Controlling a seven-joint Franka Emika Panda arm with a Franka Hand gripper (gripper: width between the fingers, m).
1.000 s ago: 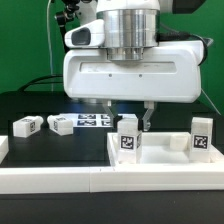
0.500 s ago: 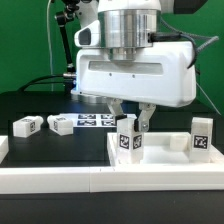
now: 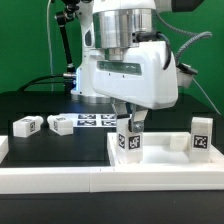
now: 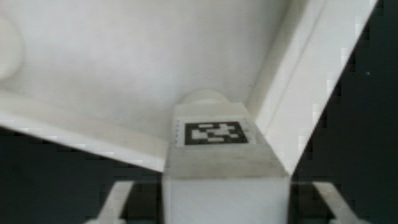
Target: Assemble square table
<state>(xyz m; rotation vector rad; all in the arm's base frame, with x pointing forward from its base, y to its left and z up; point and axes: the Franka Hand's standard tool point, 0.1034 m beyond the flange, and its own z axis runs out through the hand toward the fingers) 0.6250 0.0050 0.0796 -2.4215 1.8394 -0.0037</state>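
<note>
Leg [image 3: 128, 143] of the square table, upright with its tag facing the camera, at the centre of the exterior view. The jaws are closed on its upper part from both sides. Its foot sits just inside the left edge of the square slab [image 3: 165, 160], which fills the lower right; contact with the slab cannot be told. In the wrist view the leg [image 4: 219, 150] is in the slab's corner, close beside its raised rim [image 4: 302, 70]. A second leg [image 3: 201, 136] stands at the slab's right end, well apart. Left of the slab, open black tabletop [image 3: 60, 150] separates it from two loose legs [image 3: 27, 125] [image 3: 60, 124]. The marker board [image 3: 95, 121] lies behind and a border rail [image 3: 60, 180] in front.
</note>
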